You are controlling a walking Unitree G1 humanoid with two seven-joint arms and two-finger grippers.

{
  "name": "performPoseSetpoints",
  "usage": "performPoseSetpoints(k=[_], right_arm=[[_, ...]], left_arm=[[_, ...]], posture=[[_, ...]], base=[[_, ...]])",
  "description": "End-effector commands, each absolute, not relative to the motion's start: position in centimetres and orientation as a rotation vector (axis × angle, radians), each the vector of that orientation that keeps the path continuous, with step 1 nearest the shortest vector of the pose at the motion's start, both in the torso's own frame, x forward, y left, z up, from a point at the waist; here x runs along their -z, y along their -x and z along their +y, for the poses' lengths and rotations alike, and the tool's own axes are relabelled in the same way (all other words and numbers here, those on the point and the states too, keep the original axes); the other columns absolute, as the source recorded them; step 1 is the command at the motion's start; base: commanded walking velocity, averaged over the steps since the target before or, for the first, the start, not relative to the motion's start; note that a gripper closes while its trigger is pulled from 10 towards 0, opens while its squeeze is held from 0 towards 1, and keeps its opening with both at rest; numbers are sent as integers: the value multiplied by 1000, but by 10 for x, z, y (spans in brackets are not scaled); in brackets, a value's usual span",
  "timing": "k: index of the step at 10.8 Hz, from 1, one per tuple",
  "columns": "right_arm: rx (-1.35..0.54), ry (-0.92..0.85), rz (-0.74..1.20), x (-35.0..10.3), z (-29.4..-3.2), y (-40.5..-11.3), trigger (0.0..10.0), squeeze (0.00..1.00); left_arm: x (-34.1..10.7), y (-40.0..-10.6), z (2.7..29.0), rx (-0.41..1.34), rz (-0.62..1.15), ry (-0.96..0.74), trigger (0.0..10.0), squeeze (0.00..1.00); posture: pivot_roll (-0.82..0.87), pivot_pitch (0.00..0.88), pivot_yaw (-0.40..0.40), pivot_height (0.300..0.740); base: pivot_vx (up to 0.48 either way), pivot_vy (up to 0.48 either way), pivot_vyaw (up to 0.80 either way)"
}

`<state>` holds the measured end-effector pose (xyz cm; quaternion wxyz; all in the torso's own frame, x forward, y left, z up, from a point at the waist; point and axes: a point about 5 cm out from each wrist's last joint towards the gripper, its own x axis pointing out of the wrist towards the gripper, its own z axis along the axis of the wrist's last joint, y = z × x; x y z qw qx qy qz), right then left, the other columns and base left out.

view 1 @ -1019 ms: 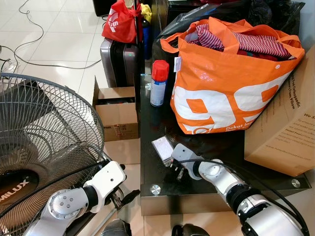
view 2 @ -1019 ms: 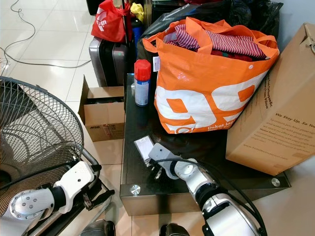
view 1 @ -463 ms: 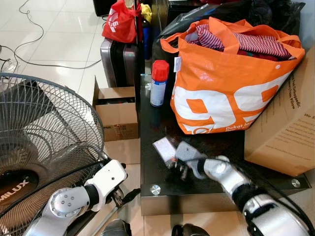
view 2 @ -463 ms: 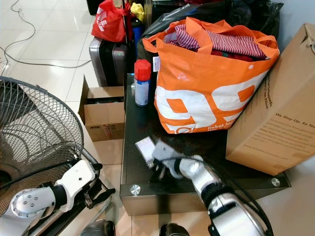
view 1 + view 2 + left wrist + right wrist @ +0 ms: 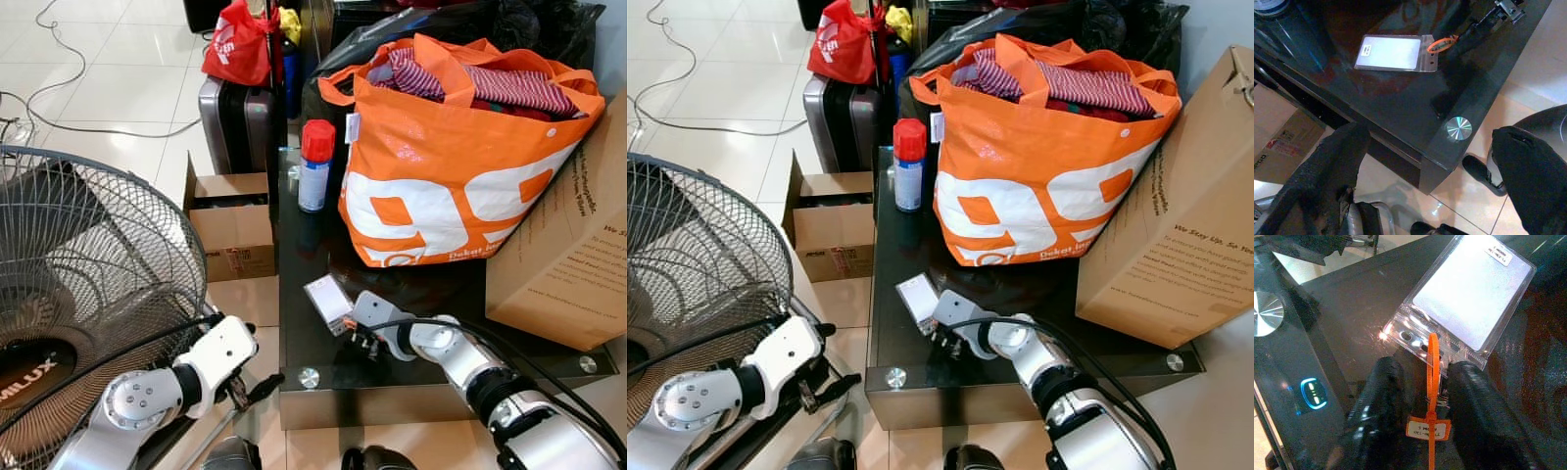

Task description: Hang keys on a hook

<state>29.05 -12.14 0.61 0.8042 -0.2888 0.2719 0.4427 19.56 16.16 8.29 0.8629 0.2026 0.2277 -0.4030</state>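
The clear card holder with its orange tie lies flat on the dark glass table, near the table's front edge and toward its front left corner, just behind the round metal stud there. The orange tie loops through a slot at the holder's short end and carries a small orange tag. I see no keys or hook that I can make out.

My right gripper is down on the glass at the holder's tied end, its two black fingers standing either side of the orange tie with a narrow gap between them; they bracket the tie, but I cannot tell whether they actually pinch it. From the head view, my right gripper touches or nearly touches the holder's near corner.

My left gripper hangs off the table's front left corner, over the tiled floor, its fingers spread wide and holding nothing.

Farther back on the table stands a spray can with a red cap near the left edge, beside a big orange bag stuffed with striped cloth. A cardboard box leans at the table's right side. Left of the table are a smaller open box on the floor and a fan.
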Motion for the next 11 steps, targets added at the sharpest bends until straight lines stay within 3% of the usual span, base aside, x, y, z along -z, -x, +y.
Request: performPoseSetpoints(k=[1,2,3,4,11], right_arm=[[-948,629,608,-3,-125,-288,10000,0],[-952,631,613,-2,-124,-287,9882,0],[-951,641,616,-2,-125,-287,2902,0],[-949,643,618,-2,-125,-288,0,0],[-929,645,628,-2,-130,-288,0,0]], left_arm=[[-84,-193,158,869,482,-415,10000,392],[-84,-193,158,870,482,-415,10000,392],[-84,-193,158,871,483,-416,10000,392],[-83,-193,158,871,483,-416,10000,396],[-79,-196,161,867,487,-417,10000,396]], posture=[[110,108,-68,740],[110,106,-68,740],[112,102,-69,740],[112,102,-69,740],[113,90,-66,740]], base=[[0,0,0],[0,0,0],[0,0,0],[0,0,0],[0,0,0]])
